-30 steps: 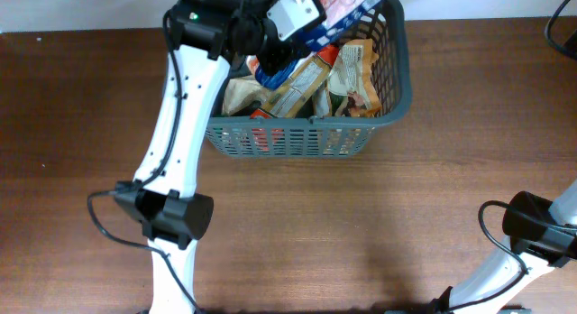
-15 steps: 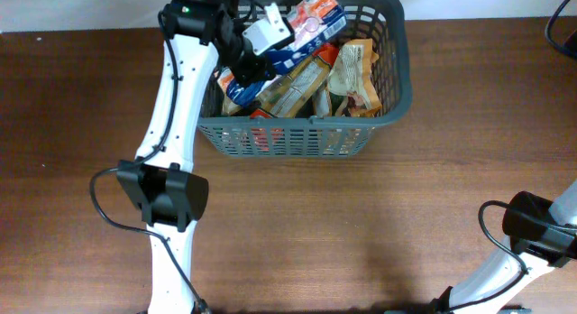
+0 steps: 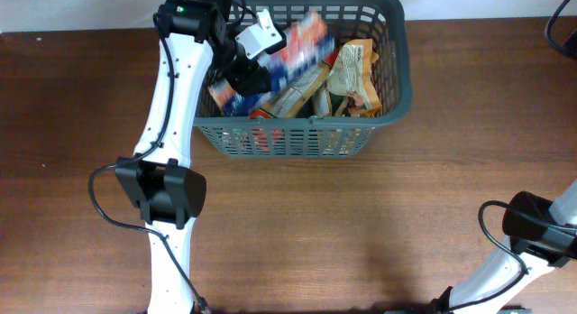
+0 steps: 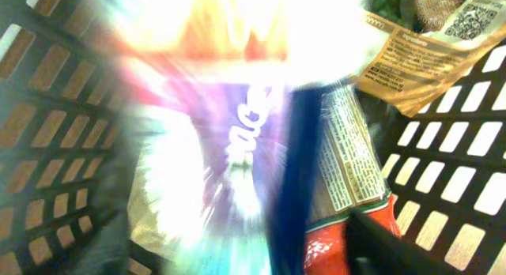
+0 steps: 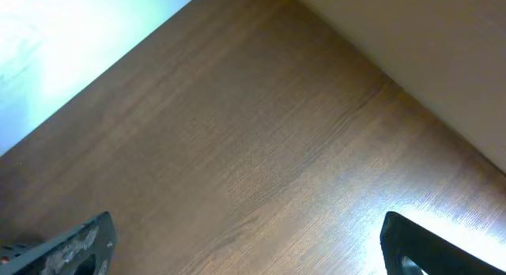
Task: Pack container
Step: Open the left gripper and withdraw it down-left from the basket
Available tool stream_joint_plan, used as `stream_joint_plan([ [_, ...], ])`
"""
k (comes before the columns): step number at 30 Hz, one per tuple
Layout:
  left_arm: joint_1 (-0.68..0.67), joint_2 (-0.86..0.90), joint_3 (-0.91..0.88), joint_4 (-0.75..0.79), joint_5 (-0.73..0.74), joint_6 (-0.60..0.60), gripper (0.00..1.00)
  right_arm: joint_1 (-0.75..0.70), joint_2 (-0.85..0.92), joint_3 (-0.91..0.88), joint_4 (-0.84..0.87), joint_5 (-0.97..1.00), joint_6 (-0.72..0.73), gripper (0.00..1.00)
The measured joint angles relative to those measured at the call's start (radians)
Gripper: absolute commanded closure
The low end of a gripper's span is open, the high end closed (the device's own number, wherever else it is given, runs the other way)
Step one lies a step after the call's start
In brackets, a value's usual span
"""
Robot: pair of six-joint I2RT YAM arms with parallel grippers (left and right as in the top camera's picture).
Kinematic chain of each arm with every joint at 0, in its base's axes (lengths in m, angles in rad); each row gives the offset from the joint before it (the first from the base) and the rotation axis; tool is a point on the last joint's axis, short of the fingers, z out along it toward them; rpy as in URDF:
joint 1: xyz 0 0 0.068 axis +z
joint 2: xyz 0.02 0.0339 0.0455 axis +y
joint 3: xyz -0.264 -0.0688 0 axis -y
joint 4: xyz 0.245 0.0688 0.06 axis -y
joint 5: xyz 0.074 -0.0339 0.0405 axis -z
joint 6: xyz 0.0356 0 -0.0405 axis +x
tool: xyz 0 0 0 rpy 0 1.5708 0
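blurred blue-orange pkt (image 3: 287, 61) in container (image 3: 403, 79)

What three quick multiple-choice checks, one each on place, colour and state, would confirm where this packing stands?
1. The left gripper is: A over the container; B over bare wood; C beside the right arm.
2. The container is: A red; B dark grey; C white.
3. The right gripper is: A shut on a packet; B inside the container; C open.
Answers: 1 A, overhead shows it above the container's left half; 2 B, grey lattice walls; 3 C, its fingers stand wide apart over bare table.
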Motion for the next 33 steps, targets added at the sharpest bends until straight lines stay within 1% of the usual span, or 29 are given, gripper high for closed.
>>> stream_joint_plan([
  [5,0.000,0.000,0.000,0.001,0.000,0.004,0.01,0.000,0.000,0.000,0.000,0.000,0.000,0.01],
  [8,0.000,0.000,0.005,0.001,0.000,-0.020,0.01,0.000,0.000,0.000,0.000,0.000,0.000,0.01],
  [11,0.000,0.000,0.045,0.001,0.000,-0.046,0.01,0.000,0.000,0.000,0.000,0.000,0.000,0.01],
  [15,0.000,-0.026,0.144,0.000,-0.001,-0.064,0.01,0.000,0.000,0.000,0.000,0.000,0.000,0.01],
  [18,0.000,-0.095,0.218,0.001,-0.024,-0.068,0.01,0.000,0.000,0.000,0.000,0.000,0.000,0.01],
  [23,0.013,-0.270,0.274,-0.019,-0.143,-0.099,0.01,0.000,0.000,0.000,0.000,0.000,0.000,0.01],
  [28,0.054,-0.407,0.284,-0.087,-0.214,-0.163,0.01,0.000,0.000,0.000,0.000,0.000,0.000,0.01],
  [33,0.089,-0.492,0.284,-0.187,-0.235,-0.189,0.01,0.000,0.000,0.000,0.000,0.000,0.000,0.01],
])
